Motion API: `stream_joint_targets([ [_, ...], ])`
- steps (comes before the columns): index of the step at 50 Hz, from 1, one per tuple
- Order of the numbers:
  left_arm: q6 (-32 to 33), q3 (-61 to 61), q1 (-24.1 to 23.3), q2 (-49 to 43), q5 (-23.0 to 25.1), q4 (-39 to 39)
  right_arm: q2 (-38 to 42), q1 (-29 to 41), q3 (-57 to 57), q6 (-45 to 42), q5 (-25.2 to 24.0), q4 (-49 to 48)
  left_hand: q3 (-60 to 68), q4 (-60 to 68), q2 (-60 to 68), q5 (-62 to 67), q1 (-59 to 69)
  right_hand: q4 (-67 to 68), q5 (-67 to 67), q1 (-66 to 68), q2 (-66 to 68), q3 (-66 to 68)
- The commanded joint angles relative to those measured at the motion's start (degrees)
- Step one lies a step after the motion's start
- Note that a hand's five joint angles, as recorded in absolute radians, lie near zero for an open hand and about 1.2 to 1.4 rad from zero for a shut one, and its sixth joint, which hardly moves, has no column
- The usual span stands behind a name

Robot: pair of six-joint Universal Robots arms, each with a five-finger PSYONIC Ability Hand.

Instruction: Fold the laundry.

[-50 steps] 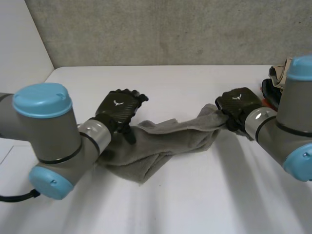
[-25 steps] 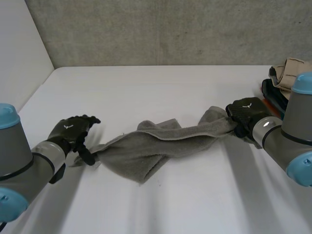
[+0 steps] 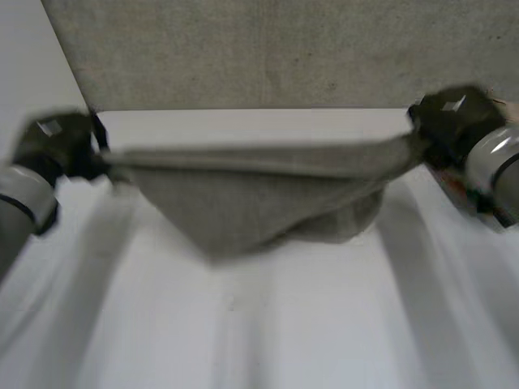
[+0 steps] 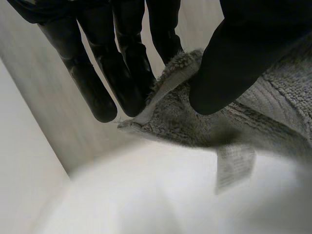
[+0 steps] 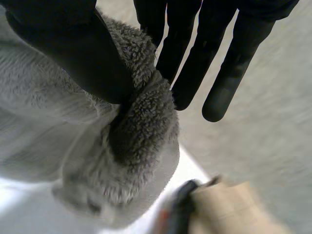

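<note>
The white table (image 3: 268,332) lies nearest. Above it hangs a grey terry towel (image 3: 251,203), pulled out wide between the two hands. Its upper edge runs nearly straight from hand to hand, and the rest sags below into a blunt point left of centre. The motion blur makes it hard to say whether that point clears the table or just brushes it.

The left hand (image 3: 53,146) has the towel's left end. In its wrist view the thumb (image 4: 239,63) presses a hemmed corner against the straight fingers (image 4: 131,73), so the hand is clamped on the towel. A small white care label (image 4: 235,165) dangles from the cloth just below the thumb.

The right hand (image 3: 450,117) has the opposite end. There the thumb (image 5: 73,53) pins a thick bunched roll of the towel against the fingers (image 5: 170,53), and the roll bulges out under the palm. This hand is also closed on the towel.

Below the right hand, a tan cloth (image 5: 229,204) lies on the table with a dark item touching it. The rough grey wall (image 3: 268,49) is beyond everything.
</note>
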Motion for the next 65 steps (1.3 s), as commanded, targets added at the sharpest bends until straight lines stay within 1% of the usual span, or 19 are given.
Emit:
stream_joint_targets([
  [1,0.56,4.40,1.52,13.88,0.63,-0.57,-8.57,-3.72,-9.69,-9.58,-0.26,13.96,11.92,11.41,11.53,14.89,13.53,11.34,12.60,16.83,13.31,11.79],
  [9,4.60,6.86,1.87,12.66,2.03,-6.28,-6.47,-4.95,-11.46,-14.51,-0.08,18.80,11.92,11.41,11.53,14.89,13.53,11.34,12.60,16.83,13.31,11.79],
  [17,16.38,10.63,0.65,-3.76,2.74,-5.85,4.86,-1.62,-11.72,-15.83,0.71,18.19,11.92,11.41,11.53,14.89,13.53,11.34,12.60,16.83,13.31,11.79],
  [18,17.69,13.25,0.12,-8.56,2.21,-4.80,6.09,-1.35,-12.07,-15.74,1.06,17.84,11.92,11.41,11.53,14.89,13.53,11.34,12.60,16.83,13.31,11.79],
  [22,18.76,21.70,-1.37,-18.35,-0.07,-1.72,12.77,-0.73,-16.37,-14.52,4.13,13.19,11.92,11.41,11.53,14.89,13.53,11.34,12.60,16.83,13.31,11.79],
  [26,18.76,32.24,-3.13,-25.12,-2.45,3.02,17.08,-0.21,-22.69,-11.71,6.68,1.08,11.92,11.41,11.53,14.89,13.53,11.34,12.60,16.83,13.31,11.79],
  [28,18.76,36.90,-3.57,-26.97,-3.15,6.35,18.40,0.32,-26.04,-9.77,7.56,-9.02,11.92,11.41,11.53,14.89,13.53,11.34,12.60,16.83,13.31,11.79],
  [30,18.32,41.48,-3.66,-27.68,-3.85,11.89,18.41,0.58,-27.53,-8.11,8.09,-20.58,11.92,11.41,11.53,14.89,13.53,11.34,12.60,16.83,13.31,11.79],
  [33,17.88,44.13,-4.01,-27.42,-5.52,22.08,17.80,1.20,-27.54,-7.04,8.53,-31.69,11.92,11.41,11.53,14.89,13.53,11.34,12.60,16.83,13.31,11.79],
  [34,17.79,44.22,-4.27,-27.33,-6.05,24.63,17.62,1.37,-27.37,-6.87,8.53,-32.60,11.92,11.41,11.53,14.89,13.53,11.34,12.60,16.83,13.31,11.79],
  [35,17.62,43.78,-4.89,-26.64,-6.75,28.57,17.53,1.81,-27.37,-6.78,8.71,-32.61,11.92,11.41,11.53,14.89,13.53,11.34,12.60,16.83,13.31,11.79],
  [37,17.62,42.12,-5.94,-25.15,-7.19,30.80,17.35,2.95,-27.37,-6.86,9.50,-29.29,11.92,11.41,11.53,14.89,13.53,11.34,12.60,16.83,13.31,11.79],
  [43,16.83,28.86,-5.60,-21.53,-7.02,28.53,16.65,2.78,-24.39,-6.78,9.59,-12.95,11.92,11.41,11.53,14.89,13.53,11.34,12.60,16.83,13.31,11.79],
  [47,14.28,17.96,-4.89,-21.36,-7.02,27.56,17.35,2.52,-18.34,-6.52,7.58,-4.07,11.92,11.41,11.53,14.89,13.53,11.34,12.60,16.83,13.31,11.79],
  [55,9.88,2.13,-4.80,-22.23,-5.79,27.47,24.56,2.34,-10.58,-6.25,1.33,-0.62,11.92,11.41,11.53,14.89,13.53,11.34,12.60,16.83,13.31,11.79],
  [57,9.18,-0.25,-4.98,-22.23,-5.18,27.56,25.44,2.08,-10.32,-5.81,0.89,0.25,11.92,11.41,11.53,14.89,13.53,4.55,5.81,10.04,6.52,4.99],
  [58,8.92,-0.86,-5.15,-22.23,-4.91,27.56,25.79,1.12,-10.14,-4.59,0.80,1.13,11.92,11.41,11.53,14.89,13.53,-6.98,-5.72,-1.50,-5.02,-6.54],
  [60,8.48,-2.18,-5.16,-21.54,-4.39,27.47,25.70,-0.37,-9.88,-2.48,0.62,1.49,11.92,11.41,11.53,14.89,13.53,-18.49,-17.23,-13.00,-16.52,-18.05],
  [65,8.21,-3.33,-5.42,-20.30,-3.94,27.47,24.48,-3.63,-8.39,6.13,-0.17,1.84,11.92,11.41,11.53,14.89,13.53,-30.80,-29.54,-25.31,-28.83,-30.36],
])
